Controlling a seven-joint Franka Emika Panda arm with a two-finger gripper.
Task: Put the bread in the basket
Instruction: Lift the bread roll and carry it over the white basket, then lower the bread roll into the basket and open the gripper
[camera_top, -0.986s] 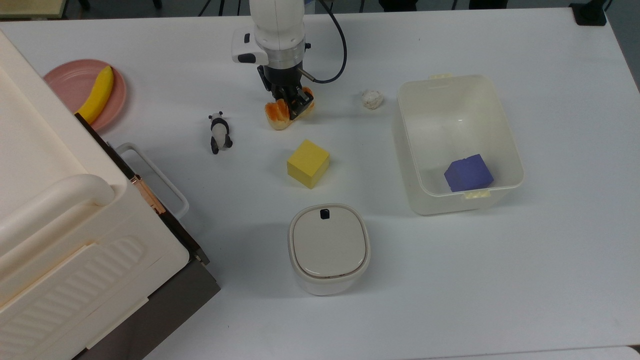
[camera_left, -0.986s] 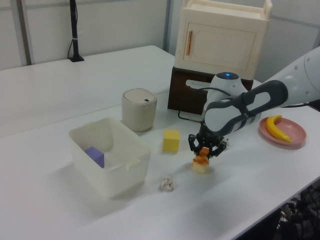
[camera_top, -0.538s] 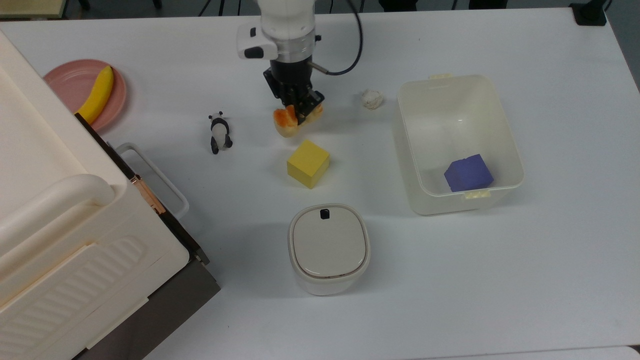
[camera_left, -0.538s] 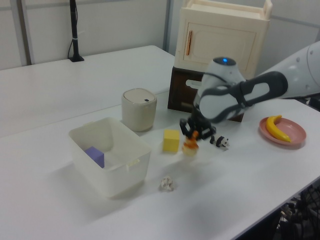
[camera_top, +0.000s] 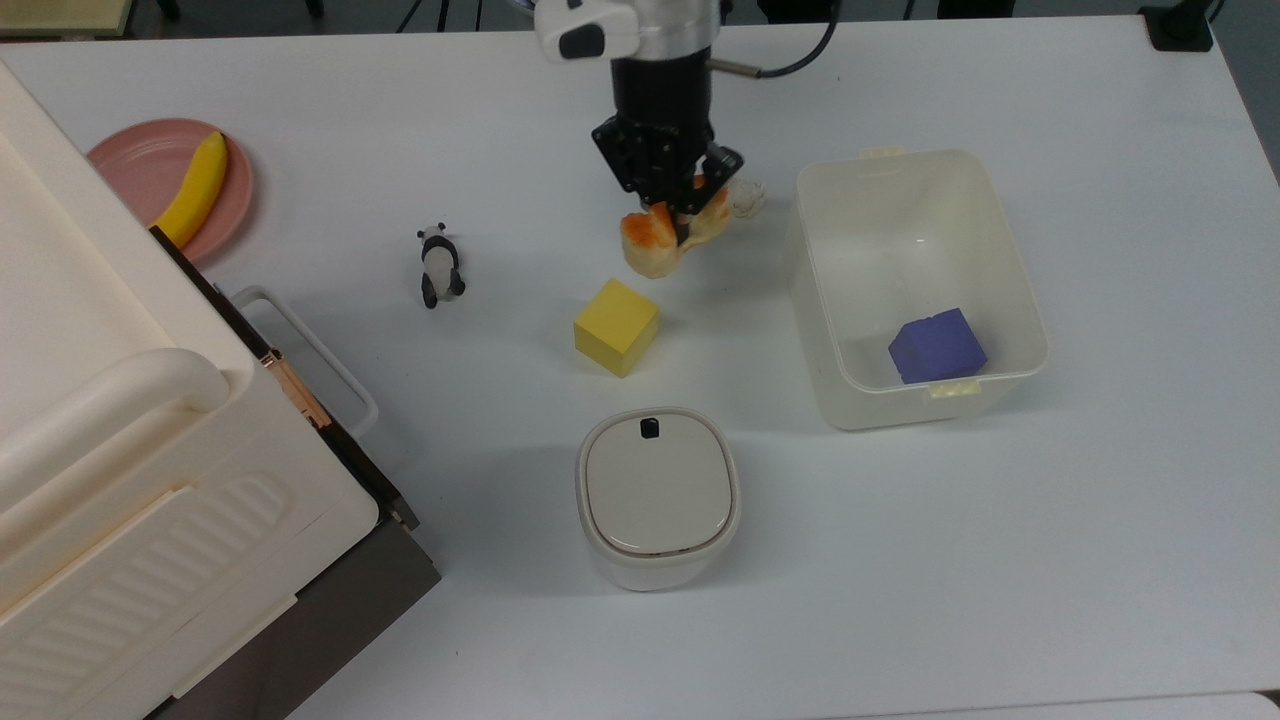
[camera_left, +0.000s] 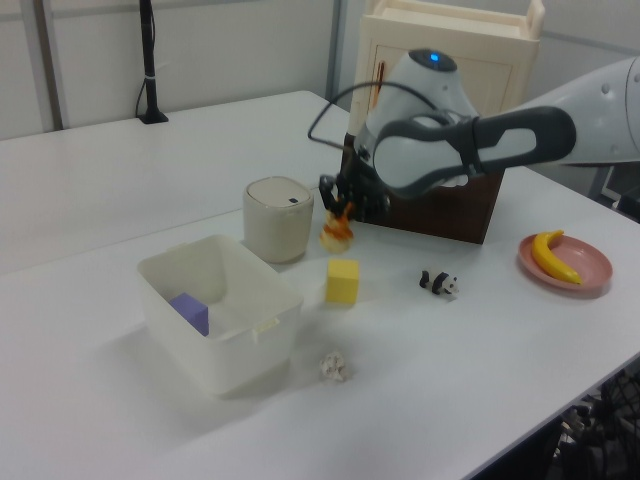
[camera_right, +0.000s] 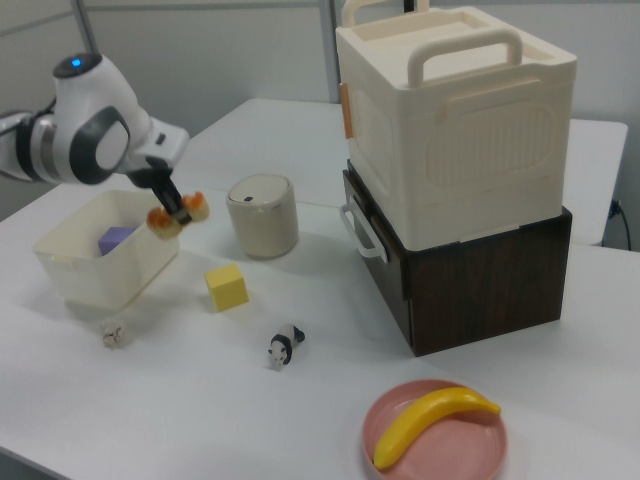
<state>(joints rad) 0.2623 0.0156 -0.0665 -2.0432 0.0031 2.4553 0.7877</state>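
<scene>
The bread (camera_top: 660, 240), a glossy orange-brown loaf with cream sides, hangs tilted above the counter, just left of the translucent white basket (camera_top: 1010, 250) in the top view

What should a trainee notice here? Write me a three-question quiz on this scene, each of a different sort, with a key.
1. True or false: the bread is lying on the table.
2. Multiple choice: what is already inside the basket? A) a purple block B) the banana C) the toy panda
3. Fill in: on the pink plate lies a ____.

Key
1. False: the end effector is shut on the bread and holds it in the air, between the yellow cube and the basket in the top view.
2. A: the purple block sits near the basket's clip-side wall.
3. Banana.
</scene>
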